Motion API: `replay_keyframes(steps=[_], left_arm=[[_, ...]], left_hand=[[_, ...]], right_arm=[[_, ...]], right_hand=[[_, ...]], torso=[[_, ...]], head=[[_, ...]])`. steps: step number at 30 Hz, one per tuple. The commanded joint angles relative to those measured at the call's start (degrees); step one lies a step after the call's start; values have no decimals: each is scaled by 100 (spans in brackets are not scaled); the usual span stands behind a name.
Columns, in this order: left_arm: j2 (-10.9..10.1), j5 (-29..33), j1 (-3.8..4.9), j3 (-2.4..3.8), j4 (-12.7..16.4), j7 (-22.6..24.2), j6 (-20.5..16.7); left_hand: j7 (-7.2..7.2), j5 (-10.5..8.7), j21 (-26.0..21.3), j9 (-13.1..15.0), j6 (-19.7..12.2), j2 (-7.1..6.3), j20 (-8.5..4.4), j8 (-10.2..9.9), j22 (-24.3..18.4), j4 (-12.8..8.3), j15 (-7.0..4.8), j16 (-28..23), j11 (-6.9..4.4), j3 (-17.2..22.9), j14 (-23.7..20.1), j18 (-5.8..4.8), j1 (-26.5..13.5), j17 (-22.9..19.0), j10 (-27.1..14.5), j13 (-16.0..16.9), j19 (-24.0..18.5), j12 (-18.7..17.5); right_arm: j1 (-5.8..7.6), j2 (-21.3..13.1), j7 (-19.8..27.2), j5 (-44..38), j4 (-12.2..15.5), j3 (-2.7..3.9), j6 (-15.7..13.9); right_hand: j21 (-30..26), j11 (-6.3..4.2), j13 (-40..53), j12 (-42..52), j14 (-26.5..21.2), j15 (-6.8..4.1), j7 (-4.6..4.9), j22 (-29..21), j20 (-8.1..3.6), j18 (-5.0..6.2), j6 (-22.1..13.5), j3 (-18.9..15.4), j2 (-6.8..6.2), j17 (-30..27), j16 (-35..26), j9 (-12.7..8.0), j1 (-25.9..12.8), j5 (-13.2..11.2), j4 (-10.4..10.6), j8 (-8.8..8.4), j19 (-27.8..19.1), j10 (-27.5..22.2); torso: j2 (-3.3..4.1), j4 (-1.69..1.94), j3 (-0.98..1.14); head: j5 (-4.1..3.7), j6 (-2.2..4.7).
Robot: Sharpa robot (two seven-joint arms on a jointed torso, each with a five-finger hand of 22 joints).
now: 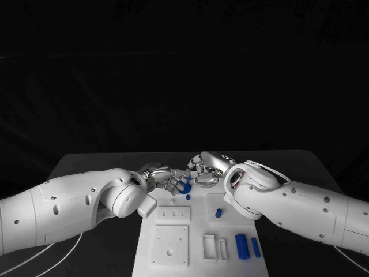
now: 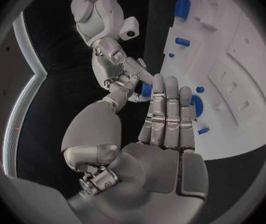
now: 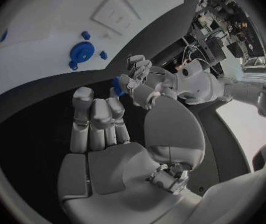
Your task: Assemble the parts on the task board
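Both hands meet fingertip to fingertip just above the far end of the white task board (image 1: pixel 169 242). Between them sits a small blue part (image 2: pixel 146 89) (image 3: pixel 117 86). In the left wrist view the right hand (image 2: pixel 117 67) has its fingers curled onto it. In the right wrist view the left hand (image 3: pixel 139 79) closes on it too. From the head view, the left hand (image 1: pixel 161 175) and right hand (image 1: pixel 208 167) partly hide that part. A blue gear (image 1: pixel 184 186) (image 2: pixel 197 106) (image 3: pixel 81 51) lies on the board beneath them, with small blue pegs (image 1: pixel 188 197) beside it.
Nearer me on the board lie a short blue piece (image 1: pixel 218 213) and two blue cylinders (image 1: pixel 242 246) (image 1: pixel 255 247), beside white slotted blocks (image 1: pixel 210 245). Square recessed plates (image 1: pixel 170 244) take up the board's left side. Black table (image 1: pixel 93 164) surrounds the board.
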Motion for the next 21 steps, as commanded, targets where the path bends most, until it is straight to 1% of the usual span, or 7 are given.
replay_keyframes(steps=[1, 10, 13, 21], left_arm=[[12, -37, 9, 5, 11, -7, 92], [-11, -43, 9, 5, -7, -10, 51], [0, -44, 8, 5, -14, -10, 60], [12, -47, 8, 5, -39, -30, 60]], left_hand=[[16, -22, 27, -4, -9, 7, -177, -18, -6, 30, -7, 40, 11, -9, -52, -23, -23, -9, -38, 9, -39, 29], [20, -22, 32, -3, -18, 1, -173, -26, -11, 49, -4, 45, 14, -15, -57, -24, -36, -17, -47, 20, -46, 35], [20, -22, 34, -2, -19, -2, -172, -27, -12, 57, -3, 47, 15, -17, -58, -24, -42, -20, -49, 24, -48, 37], [23, -22, 39, 0, -27, -4, -170, -35, -20, 90, -1, 53, 18, -20, -66, -24, -63, -31, -64, 37, -58, 42]], right_arm=[[-3, 18, 45, -2, 43, 2, 37], [-4, -3, 58, 18, 68, 2, 77], [-6, -2, 65, 29, 79, 2, 94], [-14, 2, 68, 42, 107, 2, 122]], right_hand=[[25, -8, -3, 8, -9, -37, 189, 79, -40, 324, 359, 27, 76, 9, -4, 279, -4, 42, 1, 109, -13, 25], [25, -8, -5, 5, -9, -37, 189, 78, -40, 324, 359, 30, 75, 9, -5, 282, -8, 52, -2, 108, -13, 23], [25, -8, -4, 6, -8, -37, 189, 78, -40, 324, 360, 31, 75, 10, -5, 283, -9, 54, -3, 108, -13, 24], [24, -8, -2, 7, -8, -37, 189, 78, -40, 324, 359, 31, 75, 10, -6, 285, -12, 59, -5, 107, -12, 25]], torso=[[0, 0, 1], [0, -4, 4], [0, -5, 6], [-2, -9, 7]], head=[[7, 6], [14, 1], [12, -3], [16, -3]])
